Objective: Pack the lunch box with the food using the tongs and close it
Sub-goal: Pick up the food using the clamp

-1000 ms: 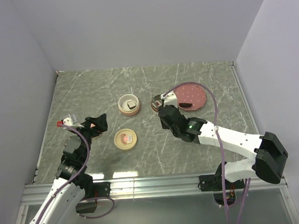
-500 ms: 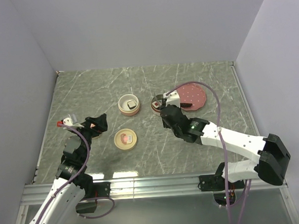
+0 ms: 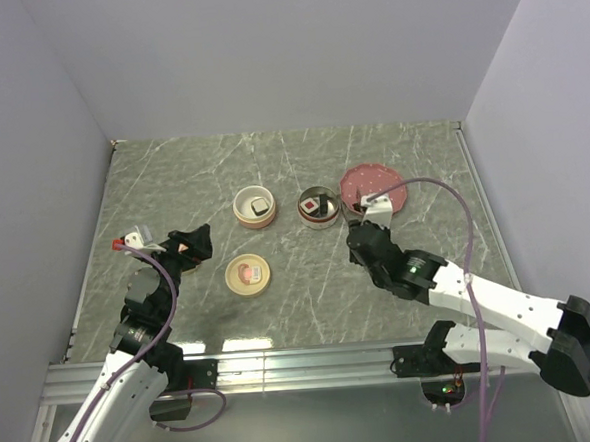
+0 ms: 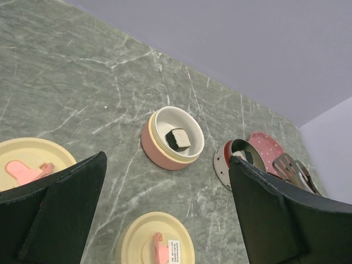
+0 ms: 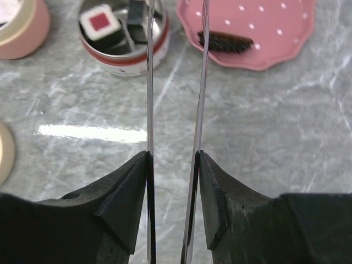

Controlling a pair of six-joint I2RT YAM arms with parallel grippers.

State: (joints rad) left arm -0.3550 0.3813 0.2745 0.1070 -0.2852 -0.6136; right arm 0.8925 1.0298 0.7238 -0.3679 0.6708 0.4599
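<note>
Right gripper pulled back from steel bowl, fingers pinching tongs. Red-centred piece lies in bowl. Tong arms reach from bowl rim to pink plate edge. Left gripper spread wide.

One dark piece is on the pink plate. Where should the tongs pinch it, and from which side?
Pinch the dark piece at its middle, across its narrow width, bringing the tongs in the right claw down from above. It lies flat and elongated near the edge of the pink plate, so its long flanks probably seat the tips best.
</note>
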